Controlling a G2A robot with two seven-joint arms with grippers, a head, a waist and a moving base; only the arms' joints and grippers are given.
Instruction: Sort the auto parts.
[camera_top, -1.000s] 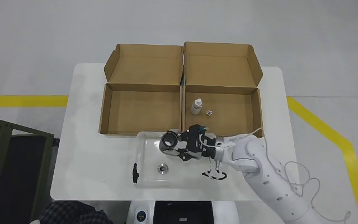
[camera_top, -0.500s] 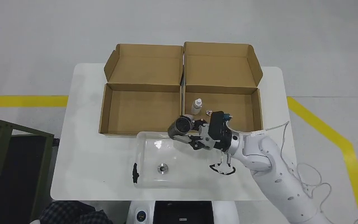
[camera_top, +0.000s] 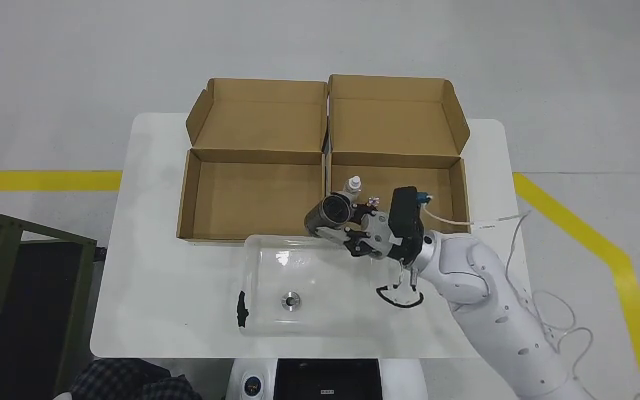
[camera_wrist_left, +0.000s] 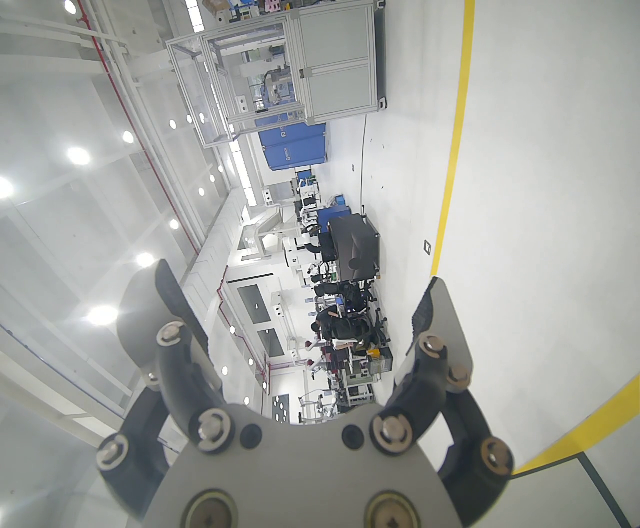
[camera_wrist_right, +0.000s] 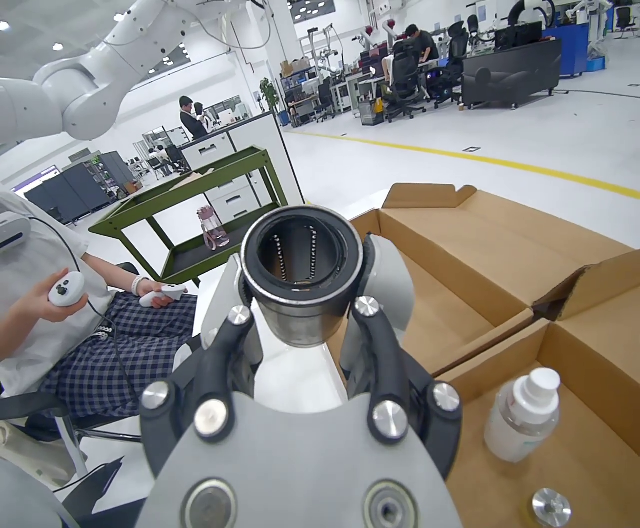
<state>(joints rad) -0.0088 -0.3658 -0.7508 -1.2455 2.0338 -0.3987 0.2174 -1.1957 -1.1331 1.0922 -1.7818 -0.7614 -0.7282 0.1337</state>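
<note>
The part being handled is a short, thick dark steel cylinder sleeve (camera_wrist_right: 300, 295). It is hollow, with a black rim and rows of tiny balls running down its bore. The right claw (camera_top: 338, 217) is clamped on it, one finger on each side of the barrel, and carries it lying tilted in the air. It hangs over the middle of the white desk (camera_top: 160, 250), just where the front walls of the two boxes meet. The left claw (camera_wrist_left: 300, 280) is spread wide with nothing between its fingers, pointing off into the room.

There are two open brown cardboard boxes side by side toward the desk's back edge. The left box (camera_top: 255, 200) is bare inside. The right box (camera_top: 420, 200) holds one small white plastic spray bottle (camera_wrist_right: 522, 415) and one small silver metal knob (camera_wrist_right: 551, 505).

One clear plastic tray (camera_top: 262, 270) sits by the front edge with one small round metal ring (camera_top: 291, 299) in it. One small black piece (camera_top: 241, 308) lies at the tray's left wall. I can't tell whether it is inside or outside.
</note>
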